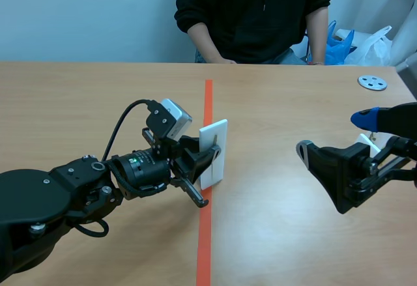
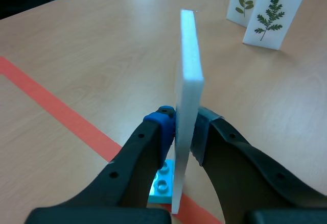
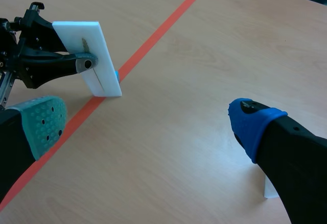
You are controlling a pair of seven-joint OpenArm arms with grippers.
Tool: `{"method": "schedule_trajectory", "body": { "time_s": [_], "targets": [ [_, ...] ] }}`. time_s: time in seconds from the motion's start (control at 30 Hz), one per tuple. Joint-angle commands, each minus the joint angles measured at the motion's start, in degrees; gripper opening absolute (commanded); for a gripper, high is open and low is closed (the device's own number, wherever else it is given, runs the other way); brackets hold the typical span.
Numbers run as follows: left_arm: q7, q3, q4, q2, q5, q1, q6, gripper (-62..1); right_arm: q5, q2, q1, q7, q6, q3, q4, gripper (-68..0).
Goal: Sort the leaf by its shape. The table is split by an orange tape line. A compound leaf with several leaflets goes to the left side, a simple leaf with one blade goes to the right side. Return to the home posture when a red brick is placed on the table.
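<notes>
The tape line [image 1: 208, 103] runs down the middle of the table [image 1: 98, 103], away from the robot and toward the person [image 1: 254, 12] seated at the far edge. A card [image 1: 214, 152] stands upright on that line, pinched between the fingers of the left gripper [image 2: 185, 124], with a small studded brick [image 2: 162, 183] at its foot. The right gripper [image 3: 148, 118] is over the right half. Near it stands a leaf card [image 2: 274, 15], and a second leaf card [image 2: 244, 2] is just behind that. A small disc [image 1: 372, 82] lies toward the far right corner.

The white card [image 2: 188, 81] shows only its edge in the left gripper [image 2: 183, 129]. From the right wrist view 1 finger [image 3: 61, 65] covers its leaf [image 3: 85, 44] except a stem; shape unreadable.
</notes>
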Motion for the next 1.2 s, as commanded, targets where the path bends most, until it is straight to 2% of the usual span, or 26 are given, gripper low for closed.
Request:
{"method": "schedule_trajectory", "body": {
  "time_s": [0.0, 0.17, 0.37, 0.53, 0.63, 0.8, 0.9, 1.0, 1.17],
  "targets": [
    [-1.03, -0.35, 0.94, 0.42, -0.37, -0.50, 0.09, -55.8, 0.70, 0.59, 0.48, 0.66, 0.00, 0.55, 0.39, 0.4],
    [-0.74, -0.37, 3.72, -0.33, -1.88, -0.48, -0.22, -55.8, 0.70, 0.59, 0.48, 0.66, 0.00, 0.55, 0.39, 0.4],
    [4.02, -3.02, 12.98, -4.04, -8.31, 0.02, -0.63, -55.8, 1.36, 0.57, 0.48, 0.68, 0.00, 1.03, 0.39, 0.4],
    [9.38, -10.23, 16.17, -5.64, -13.16, 0.81, 0.52, -55.8, 1.49, 0.57, 0.48, 0.68, 0.00, 2.56, 0.39, 0.4],
    [12.94, -16.15, 16.17, -5.66, -13.51, 1.38, 2.71, -55.8, 1.81, 0.57, 0.48, 0.66, 0.00, 3.34, 0.39, 0.4],
    [14.95, -23.89, 16.11, -6.47, -14.49, 3.26, 5.95, -55.8, 2.19, 0.44, 0.48, 0.61, 0.00, 4.31, 0.39, 0.4],
    [15.37, -26.77, 16.00, -7.69, -16.37, 4.63, 9.86, -55.8, 2.21, 0.42, 0.48, 0.63, 0.00, 4.81, 0.39, 0.4],
    [15.32, -29.16, 15.10, -8.92, -16.52, 5.60, 12.85, -55.8, 2.21, 0.44, 0.48, 0.63, 0.00, 5.40, 0.39, 0.4],
    [13.97, -32.15, 10.51, -9.79, -19.08, 5.55, 15.10, -55.8, 2.23, 0.42, 0.46, 0.61, 0.00, 5.49, 0.39, 0.4]
  ]
}}
